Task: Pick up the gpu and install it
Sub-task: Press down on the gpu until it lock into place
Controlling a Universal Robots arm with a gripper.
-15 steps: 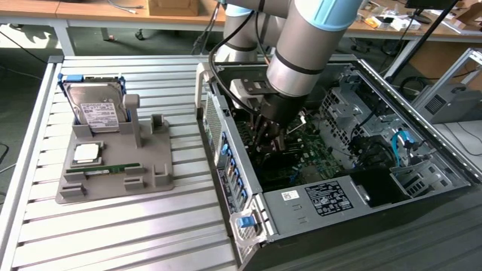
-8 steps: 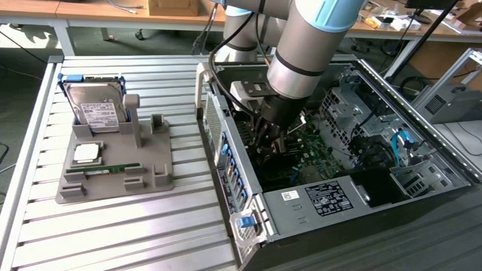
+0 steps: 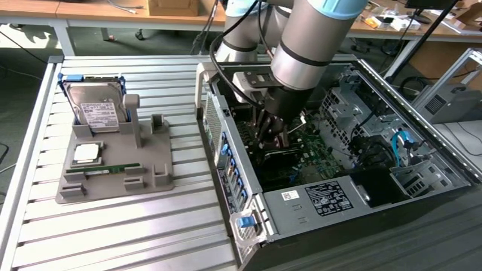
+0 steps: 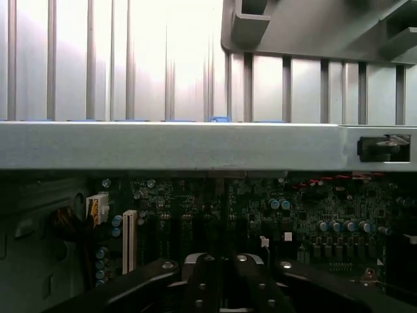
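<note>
We see hand (image 3: 272,131) closed, low inside computer case (image 3: 421,121), just above motherboard (image 4: 313,208); graphics card not made out

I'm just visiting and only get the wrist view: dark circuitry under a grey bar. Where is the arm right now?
Observer: It reaches down into an open computer case, the tool low over the motherboard.
Operator: And that grey slab beyond the bar?
Observer: A grey tray on the slatted table, at the exterior view's left of the case.
Operator: Anything on it?
Observer: A silver hard drive standing upright, and a green memory stick lying flat.
</note>
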